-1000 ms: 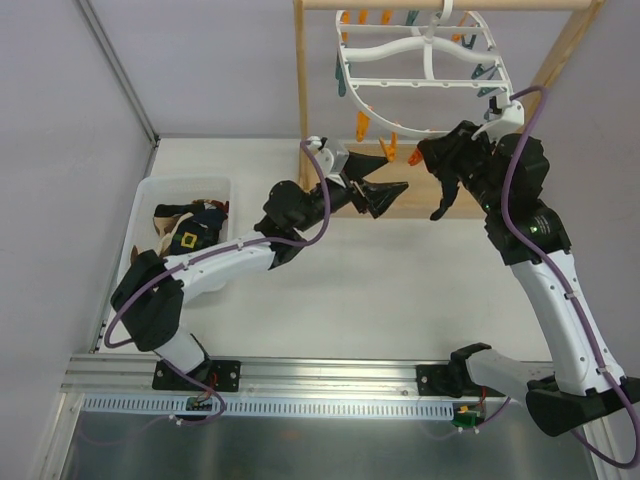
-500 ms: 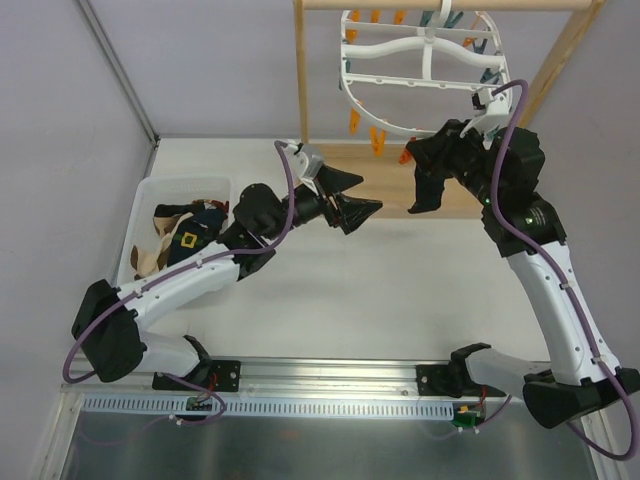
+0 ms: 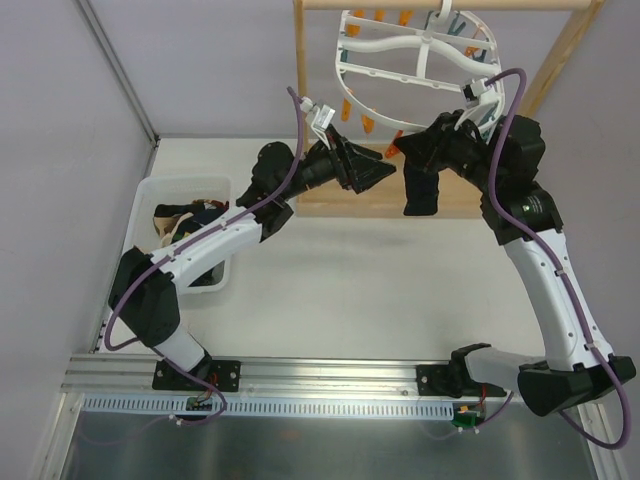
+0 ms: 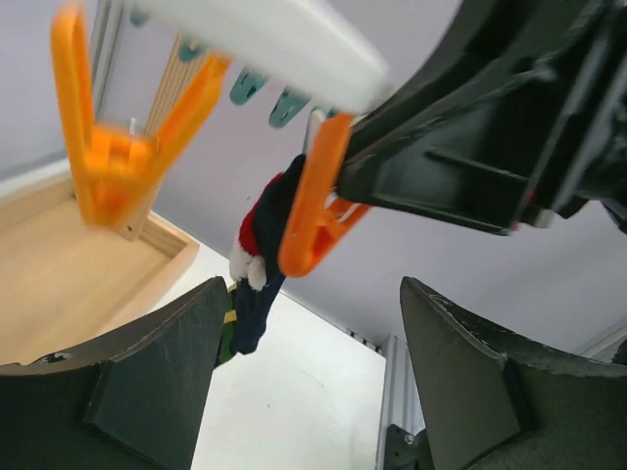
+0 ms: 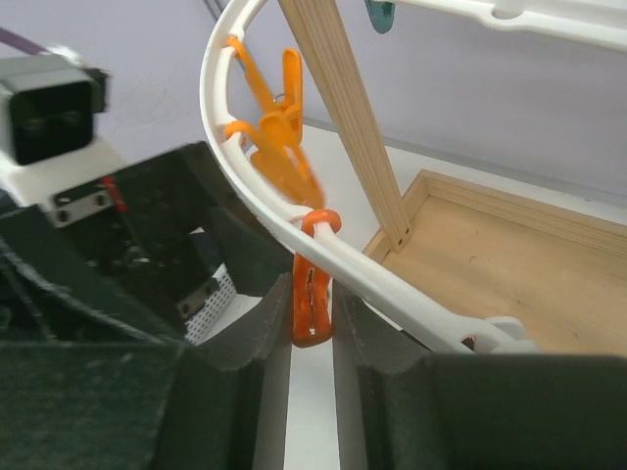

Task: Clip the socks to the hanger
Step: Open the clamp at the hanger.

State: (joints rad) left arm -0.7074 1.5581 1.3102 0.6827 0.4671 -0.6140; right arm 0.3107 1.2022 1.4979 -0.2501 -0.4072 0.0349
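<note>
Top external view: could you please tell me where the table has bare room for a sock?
The broad white tabletop between the clear plastic bin, the light wooden stand base and the right arm is bare. Crowded: under the white oval hanger, where the left hand and right hand meet at an orange peg.

- The hanger is white plastic, smooth and a bit shiny.
- The orange peg is smooth plastic with a light shine.
- The sock is soft dark cloth with a fuzzy red and white patch.
- The stand is pale bare wood, dull, with fine lines.
- The left gripper and right gripper are black plastic, dull and a little grainy.
- The box at the desk's left edge is milky plastic.
- The desk is white and dull.
- The rail along its near edge is grey metal.
</note>
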